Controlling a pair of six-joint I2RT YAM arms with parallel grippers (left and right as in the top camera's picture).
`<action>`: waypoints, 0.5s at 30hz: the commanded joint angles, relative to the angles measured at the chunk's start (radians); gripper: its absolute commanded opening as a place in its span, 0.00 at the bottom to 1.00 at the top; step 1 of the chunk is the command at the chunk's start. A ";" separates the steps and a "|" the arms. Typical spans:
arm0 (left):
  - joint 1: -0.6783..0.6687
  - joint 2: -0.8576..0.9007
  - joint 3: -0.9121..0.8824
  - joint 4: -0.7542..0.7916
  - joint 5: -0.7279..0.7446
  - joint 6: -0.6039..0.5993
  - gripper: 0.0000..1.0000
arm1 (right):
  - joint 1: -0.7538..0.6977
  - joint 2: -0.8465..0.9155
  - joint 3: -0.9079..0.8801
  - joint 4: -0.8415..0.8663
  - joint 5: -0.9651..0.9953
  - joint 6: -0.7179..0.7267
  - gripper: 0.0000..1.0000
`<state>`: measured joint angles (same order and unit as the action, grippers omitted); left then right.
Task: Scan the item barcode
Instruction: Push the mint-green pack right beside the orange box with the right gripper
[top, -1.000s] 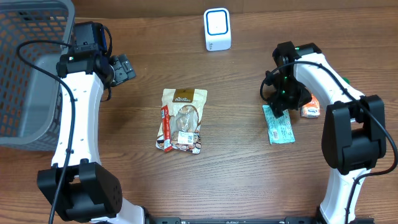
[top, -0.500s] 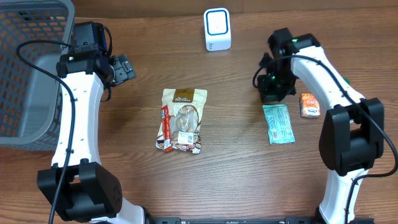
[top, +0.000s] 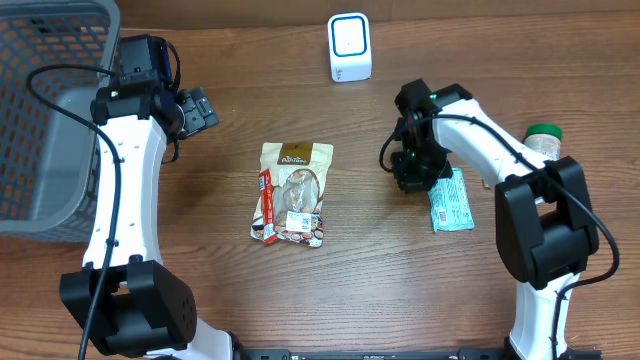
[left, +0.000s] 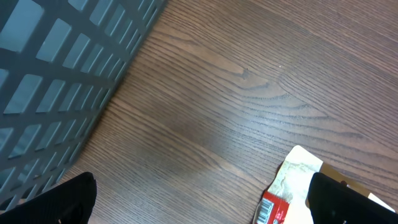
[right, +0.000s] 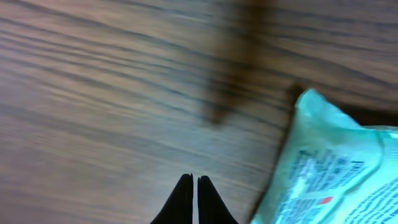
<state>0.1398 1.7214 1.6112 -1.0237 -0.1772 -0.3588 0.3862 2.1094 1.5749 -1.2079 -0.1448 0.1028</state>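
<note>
A brown and red snack pouch (top: 292, 192) lies flat in the middle of the table, and its red corner with a barcode (left: 283, 202) shows in the left wrist view. A teal packet (top: 452, 200) lies to the right. The white scanner with a blue face (top: 349, 47) stands at the back. My right gripper (top: 403, 172) is shut on nothing, its fingertips (right: 194, 178) over bare wood just left of the teal packet (right: 336, 177). My left gripper (top: 200, 108) hangs open near the basket, its gap (left: 205, 205) over wood left of the pouch.
A grey mesh basket (top: 45, 110) fills the far left, and its wall (left: 56, 62) is close to my left gripper. A green-capped bottle (top: 543, 134) stands behind the right arm.
My right gripper has shut and slid left, from over the teal packet to the wood beside its left edge. The left arm has not moved.
</note>
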 joint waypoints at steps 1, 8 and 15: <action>0.002 -0.002 0.012 0.003 -0.013 0.016 1.00 | -0.007 -0.010 -0.032 0.009 0.101 0.006 0.09; 0.002 -0.002 0.012 0.003 -0.013 0.016 1.00 | -0.027 -0.010 -0.052 -0.002 0.263 0.006 0.14; 0.002 -0.002 0.012 0.003 -0.013 0.016 1.00 | -0.080 -0.010 -0.053 -0.028 0.314 0.005 0.15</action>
<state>0.1398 1.7214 1.6112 -1.0241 -0.1772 -0.3588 0.3374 2.1094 1.5311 -1.2274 0.1112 0.1043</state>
